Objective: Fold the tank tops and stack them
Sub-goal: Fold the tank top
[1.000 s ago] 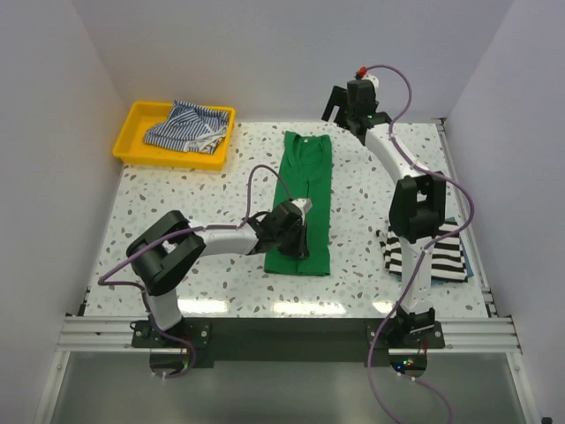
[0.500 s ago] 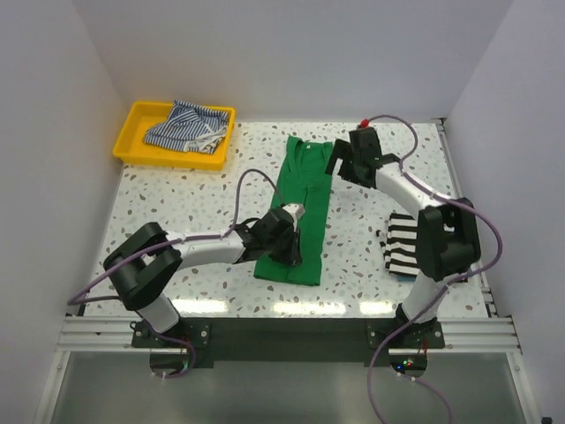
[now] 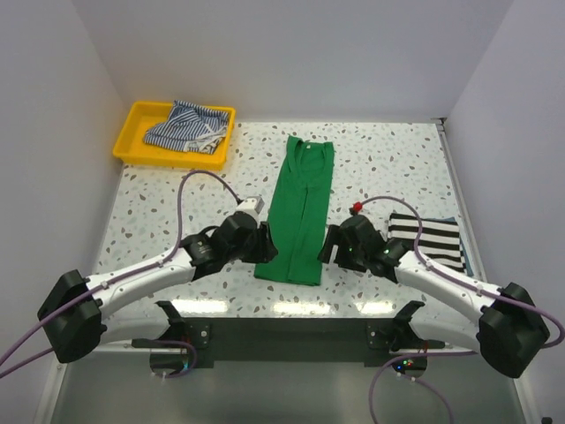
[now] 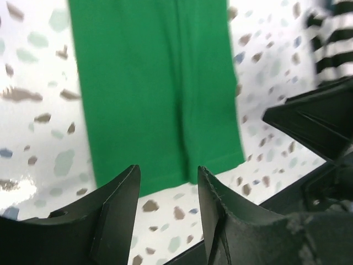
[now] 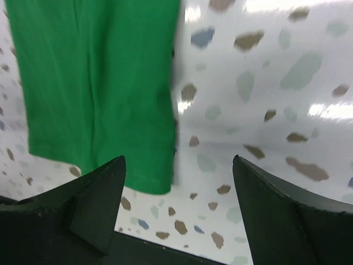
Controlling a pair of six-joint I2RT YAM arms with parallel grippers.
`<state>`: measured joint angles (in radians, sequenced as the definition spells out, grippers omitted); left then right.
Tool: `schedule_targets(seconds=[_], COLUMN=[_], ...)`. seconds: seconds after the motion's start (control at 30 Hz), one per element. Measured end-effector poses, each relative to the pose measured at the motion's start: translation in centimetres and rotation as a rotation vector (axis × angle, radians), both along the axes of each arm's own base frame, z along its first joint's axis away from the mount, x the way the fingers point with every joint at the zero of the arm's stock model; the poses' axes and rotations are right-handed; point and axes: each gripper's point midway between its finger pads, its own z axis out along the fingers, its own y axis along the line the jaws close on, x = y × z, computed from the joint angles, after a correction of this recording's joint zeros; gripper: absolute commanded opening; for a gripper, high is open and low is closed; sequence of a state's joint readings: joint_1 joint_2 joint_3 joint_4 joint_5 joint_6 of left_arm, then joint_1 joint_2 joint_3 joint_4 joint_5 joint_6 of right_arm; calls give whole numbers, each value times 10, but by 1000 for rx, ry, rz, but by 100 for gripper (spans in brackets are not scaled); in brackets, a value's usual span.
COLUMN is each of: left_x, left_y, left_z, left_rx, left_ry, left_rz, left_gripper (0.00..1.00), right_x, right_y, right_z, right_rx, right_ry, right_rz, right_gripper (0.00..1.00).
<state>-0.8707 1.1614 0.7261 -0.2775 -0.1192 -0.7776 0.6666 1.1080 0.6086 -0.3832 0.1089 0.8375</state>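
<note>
My left pincer (image 4: 168,172) stands low over the speckled table (image 3: 168,208) with its fingers apart and nothing between them. The right pincer (image 5: 179,161) is spread wider and is just as empty.

The green tank top (image 3: 300,208) lies flat as a long narrow strip between the two and runs away from both toward the far wall. Its near hem sits just ahead of the left pincer. Its near right corner shows through the gap of the right pincer, on the table beyond the fingers. I cannot tell whether either pincer touches the cloth.

The right arm (image 4: 309,118) looms close on the left pincer's right side, just across the hem.

The black-and-white striped tank top (image 3: 433,243) lies just to the right of the right pincer, with its near part under that arm. The blue-and-white striped tank top (image 3: 187,125) is bunched in the yellow tray (image 3: 168,161), well ahead and to the left of the left pincer.

There is bare table to the left of the left pincer and ahead of the right one. The table's near edge runs close behind both.
</note>
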Motion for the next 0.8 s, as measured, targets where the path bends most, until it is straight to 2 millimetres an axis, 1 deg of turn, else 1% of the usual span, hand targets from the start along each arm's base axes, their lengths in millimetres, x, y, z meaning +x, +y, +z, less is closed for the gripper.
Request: schedule_targets(seconds=[0.07, 0.13, 0.17, 0.23, 0.27, 0.33, 0.43, 0.5, 0.63, 0.7, 0.73, 0.8], left_x=[-11, -25, -31, -40, -43, -45, -41, -39, -39, -41, -41, -40], left_y=[11, 23, 29, 37, 39, 39, 34, 34, 41, 46, 48, 47], left_z=[-24, -50, -61, -74, -78, -79, -75, -75, -85, -92, -94, -95], left_rx=[34, 70, 83, 97, 99, 91, 61, 49, 54, 65, 70, 64], left_ry=[48, 110, 138, 176, 188, 195, 180, 175, 189, 204, 210, 209], left_rz=[-3, -15, -18, -24, -28, -34, -39, -34, -16, -7, -4, -3], left_gripper=[52, 52, 52, 53, 54, 54, 54, 54, 52, 51, 51, 49], right_x=[-25, -43, -49, -58, -62, -65, -65, -64, -63, -63, -63, -63], right_y=[5, 13, 18, 27, 31, 35, 42, 44, 45, 45, 45, 44], right_z=[-18, -27, -31, -36, -39, -42, -43, -42, -43, -44, -45, -45], right_rx=[-1, -2, 0, 4, 6, 13, 39, 50, 61, 61, 63, 64], right_ry=[51, 85, 100, 119, 127, 127, 116, 107, 101, 101, 100, 101], right_rz=[21, 52, 64, 79, 80, 75, 55, 42, 13, 4, 0, -7], right_gripper=[81, 80, 80, 80, 77, 73, 71, 69, 61, 60, 57, 53])
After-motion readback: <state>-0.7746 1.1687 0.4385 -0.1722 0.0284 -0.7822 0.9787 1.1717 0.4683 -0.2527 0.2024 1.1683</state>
